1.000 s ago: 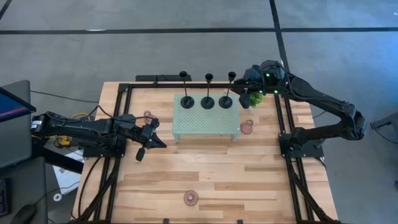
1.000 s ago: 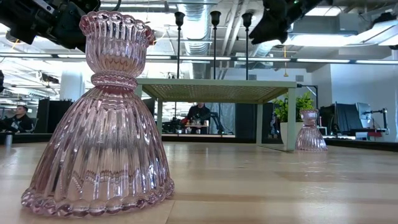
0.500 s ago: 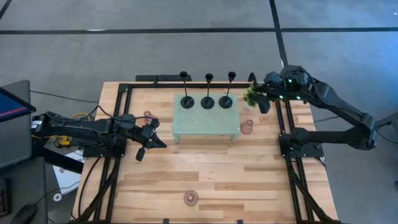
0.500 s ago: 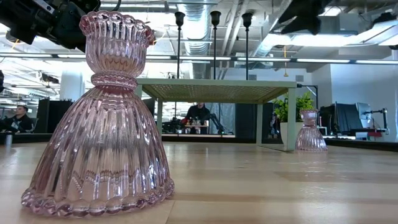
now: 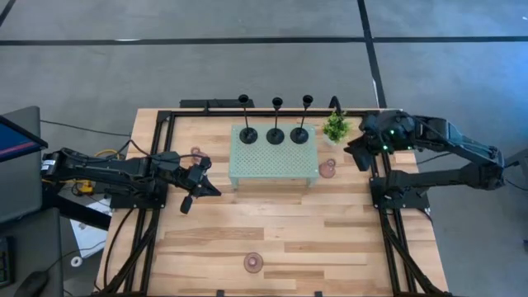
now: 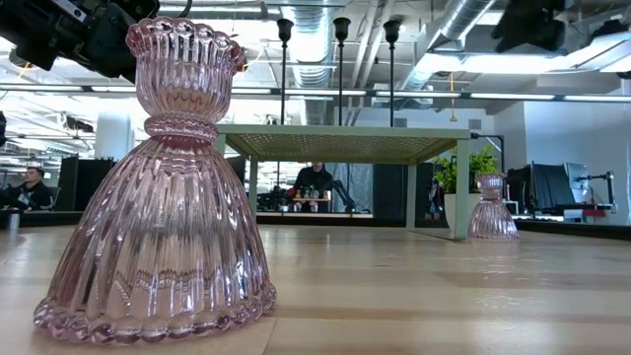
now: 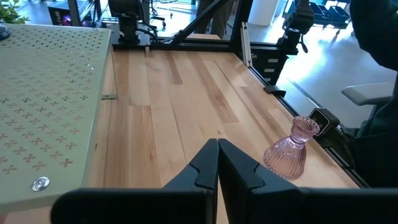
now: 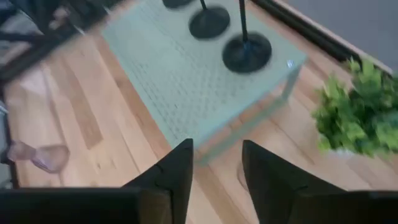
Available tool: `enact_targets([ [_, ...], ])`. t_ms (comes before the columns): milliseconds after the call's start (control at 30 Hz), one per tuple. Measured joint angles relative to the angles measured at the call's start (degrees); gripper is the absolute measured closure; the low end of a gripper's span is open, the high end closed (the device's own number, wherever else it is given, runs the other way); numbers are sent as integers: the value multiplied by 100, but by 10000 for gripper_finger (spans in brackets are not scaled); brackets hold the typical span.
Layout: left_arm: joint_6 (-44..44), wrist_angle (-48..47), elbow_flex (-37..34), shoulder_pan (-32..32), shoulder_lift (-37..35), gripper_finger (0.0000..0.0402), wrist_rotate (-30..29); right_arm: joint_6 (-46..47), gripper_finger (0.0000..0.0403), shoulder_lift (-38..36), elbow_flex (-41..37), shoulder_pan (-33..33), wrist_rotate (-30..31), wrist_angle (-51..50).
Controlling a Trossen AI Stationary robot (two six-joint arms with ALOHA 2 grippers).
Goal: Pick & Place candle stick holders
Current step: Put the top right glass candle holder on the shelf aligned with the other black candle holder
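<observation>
Three black candle stick holders stand by their disc bases in a row on the pale green perforated tray. Three pink glass holders rest on their wide bases on the wood: one left of the tray, one at the tray's right corner, one near the front edge. My right gripper hovers open at the table's right rail, right of the tray and near the plant, nothing between its fingers. My left gripper waits shut, left of the tray.
A small green potted plant stands right of the tray's far corner, close to my right gripper. Black frame rails run along the table's left and right sides. Bare wood lies between the tray and the front pink holder.
My right gripper has swung away from the rightmost black holder, over the plant, toward the table's right edge and a little toward the near side, rolling as it went. The holders have stayed in place.
</observation>
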Motion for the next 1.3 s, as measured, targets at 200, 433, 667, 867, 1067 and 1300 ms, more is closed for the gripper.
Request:
enact_targets([
  [200, 0, -2, 0, 0, 1, 392, -2, 706, 295, -1, -489, 980, 550, -13],
  [433, 0, 0, 0, 0, 1, 392, -2, 2102, 295, 9, -1446, 1993, 1383, 78],
  [667, 0, -2, 0, 0, -1, 392, -2, 3445, 295, 15, -2410, 2909, 2123, 751],
  [867, 0, -2, 0, 1, 0, 392, -2, 4312, 295, 79, -3104, 3481, 2309, 1384],
  [1067, 0, 0, 0, 2, 0, 392, -2, 4751, 295, 266, -3361, 3833, 2676, 1624],
  [1300, 0, -2, 0, 1, -1, 392, -2, 4709, 295, 658, -3401, 3900, 3628, 1934],
])
